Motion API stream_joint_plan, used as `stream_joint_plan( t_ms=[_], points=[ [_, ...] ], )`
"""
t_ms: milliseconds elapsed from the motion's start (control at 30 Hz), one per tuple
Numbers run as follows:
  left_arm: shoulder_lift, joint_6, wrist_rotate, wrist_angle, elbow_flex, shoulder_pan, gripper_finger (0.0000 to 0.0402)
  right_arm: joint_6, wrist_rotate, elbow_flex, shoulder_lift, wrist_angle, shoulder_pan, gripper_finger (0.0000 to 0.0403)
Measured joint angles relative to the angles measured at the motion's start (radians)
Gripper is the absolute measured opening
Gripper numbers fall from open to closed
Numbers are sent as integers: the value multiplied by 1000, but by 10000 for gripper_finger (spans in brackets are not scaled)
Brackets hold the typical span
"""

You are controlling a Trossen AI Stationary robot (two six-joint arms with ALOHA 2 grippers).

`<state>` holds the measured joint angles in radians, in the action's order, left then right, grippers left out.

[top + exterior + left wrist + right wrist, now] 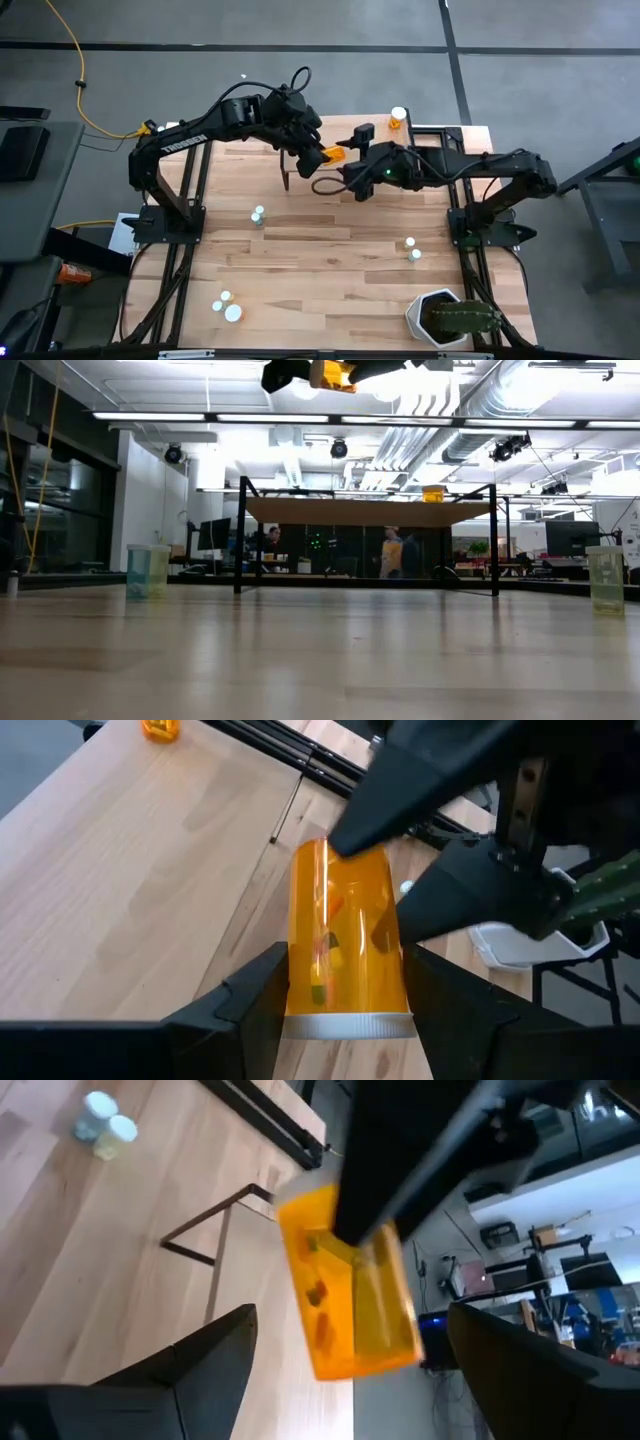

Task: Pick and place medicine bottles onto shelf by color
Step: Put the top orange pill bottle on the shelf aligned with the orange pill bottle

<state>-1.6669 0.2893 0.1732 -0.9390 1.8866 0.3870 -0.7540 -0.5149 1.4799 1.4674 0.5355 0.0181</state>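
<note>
An orange medicine bottle (345, 920) with a white cap hangs high over the far middle of the table, with my left gripper (322, 152) shut on it. My right gripper (352, 162) stands open just off the bottle's bottom end. Its fingers (215, 1345) are spread wide, and the bottle (350, 1295) lies out beyond them. The shelf (370, 512), a light-wood board on black legs, stands at the far edge. One orange bottle (432, 493) stands upright on the shelf. Pale blue bottles (258, 215) and greenish bottles (412, 250) stand on the tabletop. My left gripper pinches the orange bottle between its two fingers, on the body's two opposite sides just by the white cap (350, 1023). The bottle lies along the fingers, cap toward the wrist and bottom end pointing away. It is lifted clear, high above the table.
A white pot with a green plant (450, 318) sits at the near right corner. More small bottles (228, 305) stand near the front left. Between these the tabletop's middle is bare wood. Beyond the table are desks, and people show in the room.
</note>
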Motion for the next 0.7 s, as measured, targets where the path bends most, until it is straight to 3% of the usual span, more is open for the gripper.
stream_joint_plan(
  t_ms=[200,433,700],
  points=[
    [0,23,-1,0,0,14,179,-119,-79,0,44,-82,34,318],
    [0,23,-1,0,0,14,179,-120,-141,0,73,-95,36,316],
    [0,23,0,2,0,14,179,-119,-174,0,74,-102,36,250]
  ],
)
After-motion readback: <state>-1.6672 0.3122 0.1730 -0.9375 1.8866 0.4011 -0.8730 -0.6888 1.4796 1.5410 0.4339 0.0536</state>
